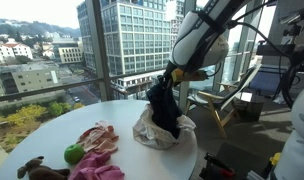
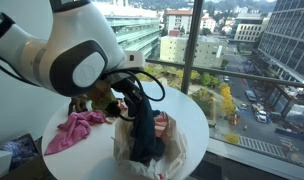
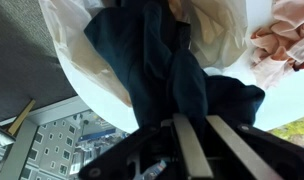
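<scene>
My gripper (image 1: pixel 170 78) is shut on a dark navy cloth (image 1: pixel 164 108) and holds it hanging over a white plastic bag (image 1: pixel 150 131) on the round white table (image 1: pixel 127 108). The cloth's lower end rests in or on the bag. In another exterior view the cloth (image 2: pixel 144 135) hangs from the gripper (image 2: pixel 132 95) over the bag (image 2: pixel 177 148). In the wrist view the fingers (image 3: pixel 197 125) pinch the dark cloth (image 3: pixel 157 60), with the bag (image 3: pixel 77 50) beneath.
A pink cloth (image 1: pixel 98 138), a green ball (image 1: pixel 73 154), a magenta cloth (image 1: pixel 97 170) and a brown plush toy (image 1: pixel 37 170) lie on the table. The magenta cloth (image 2: pixel 77 127) shows again. Glass windows stand close behind. A chair (image 1: pixel 232 100) is nearby.
</scene>
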Controlling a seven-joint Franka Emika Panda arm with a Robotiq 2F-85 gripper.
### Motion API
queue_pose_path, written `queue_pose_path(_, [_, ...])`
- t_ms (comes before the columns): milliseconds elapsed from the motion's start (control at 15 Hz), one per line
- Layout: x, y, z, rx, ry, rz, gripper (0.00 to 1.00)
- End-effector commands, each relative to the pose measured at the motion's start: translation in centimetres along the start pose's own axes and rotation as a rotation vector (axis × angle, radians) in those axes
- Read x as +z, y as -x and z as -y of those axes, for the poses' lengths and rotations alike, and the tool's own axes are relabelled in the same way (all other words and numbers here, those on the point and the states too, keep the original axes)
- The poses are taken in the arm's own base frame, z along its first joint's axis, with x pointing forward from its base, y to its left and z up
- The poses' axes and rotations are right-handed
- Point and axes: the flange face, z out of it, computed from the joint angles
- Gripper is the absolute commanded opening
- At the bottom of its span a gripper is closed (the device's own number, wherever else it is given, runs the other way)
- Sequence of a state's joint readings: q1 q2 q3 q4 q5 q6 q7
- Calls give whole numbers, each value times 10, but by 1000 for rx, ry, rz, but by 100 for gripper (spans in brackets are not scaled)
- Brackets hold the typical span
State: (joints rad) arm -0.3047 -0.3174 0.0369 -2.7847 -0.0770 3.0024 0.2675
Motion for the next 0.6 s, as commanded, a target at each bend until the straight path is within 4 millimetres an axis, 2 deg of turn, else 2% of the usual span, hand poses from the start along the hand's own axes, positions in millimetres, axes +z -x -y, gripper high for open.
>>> queue_pose_path(0, [46,18,-28,24,37,75,3])
queue_pose_path(200, [84,40,-28,3,44,156,3])
queue_pose_path(333, [110,40,-17,-43,37,197,3])
queue_pose_path(533, [144,29,-5,-151,51,234,3])
